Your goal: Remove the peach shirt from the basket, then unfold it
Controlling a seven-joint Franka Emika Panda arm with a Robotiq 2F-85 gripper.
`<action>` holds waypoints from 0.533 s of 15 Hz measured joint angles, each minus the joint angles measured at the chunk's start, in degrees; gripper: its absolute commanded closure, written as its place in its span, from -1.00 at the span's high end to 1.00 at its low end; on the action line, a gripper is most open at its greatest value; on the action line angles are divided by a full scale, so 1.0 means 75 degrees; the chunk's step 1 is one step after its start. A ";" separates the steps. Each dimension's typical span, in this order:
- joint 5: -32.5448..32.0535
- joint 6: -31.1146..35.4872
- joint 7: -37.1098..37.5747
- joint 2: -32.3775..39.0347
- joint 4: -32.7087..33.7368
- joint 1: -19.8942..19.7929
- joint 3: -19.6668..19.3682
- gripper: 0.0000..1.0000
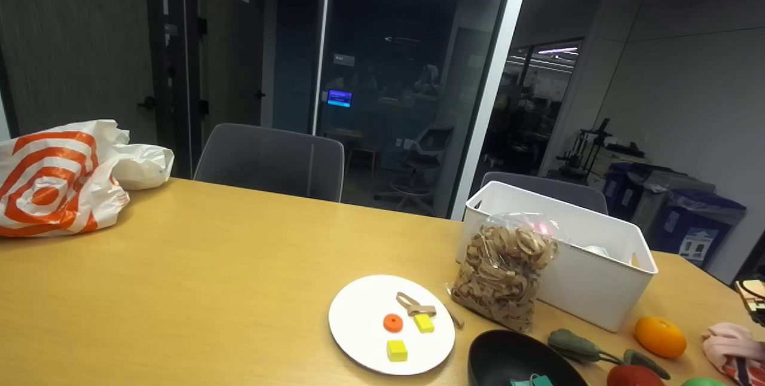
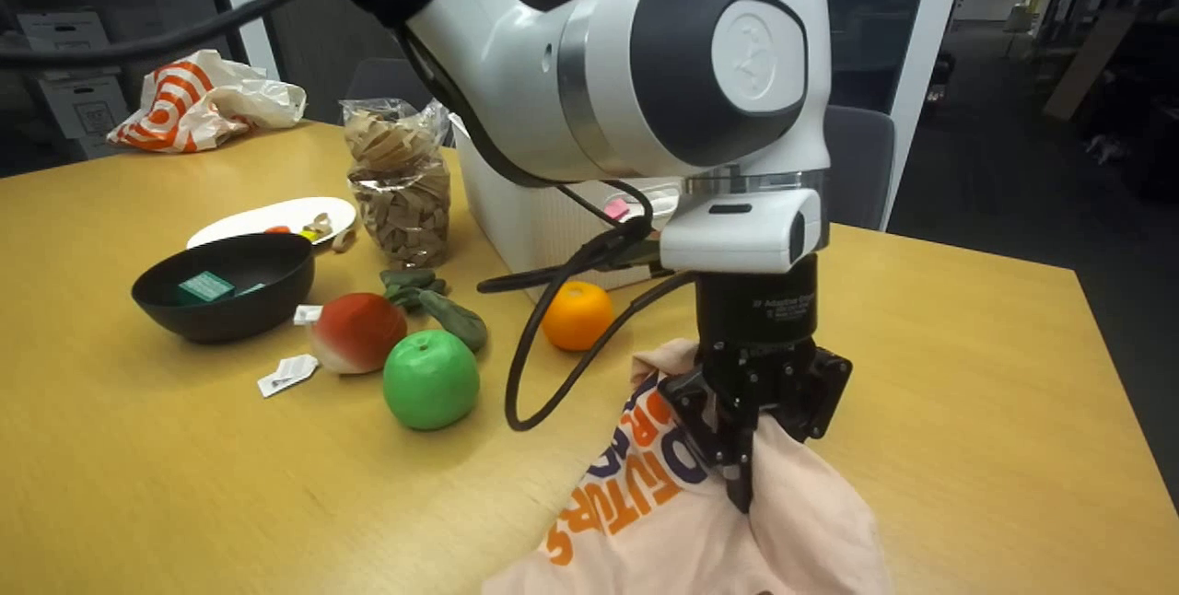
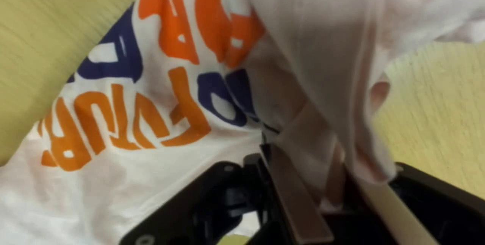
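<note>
The peach shirt (image 2: 709,544) lies crumpled on the table outside the basket, with orange and navy letters on its front. In the wrist view the shirt (image 3: 125,173) spreads under the jaws, and a plain fold hangs over the right finger. In an exterior view only a bunched edge of the shirt (image 1: 732,344) shows. My gripper (image 2: 748,471) points down into the cloth. In the wrist view the gripper (image 3: 314,171) has bunched shirt cloth pinched between its fingers. The white basket (image 1: 603,284) also shows behind the arm (image 2: 539,236), partly hidden.
An orange fruit (image 2: 577,316), a green fruit (image 2: 431,380) and a red fruit (image 2: 359,332) lie beside the shirt. Further off are a black bowl (image 2: 198,323), a bag of pasta (image 1: 508,272), a white plate (image 1: 358,338) and a plastic bag (image 1: 66,183).
</note>
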 measured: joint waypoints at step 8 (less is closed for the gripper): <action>-0.2627 0.0570 0.1235 -0.0427 0.0000 0.0725 -0.0207 -0.88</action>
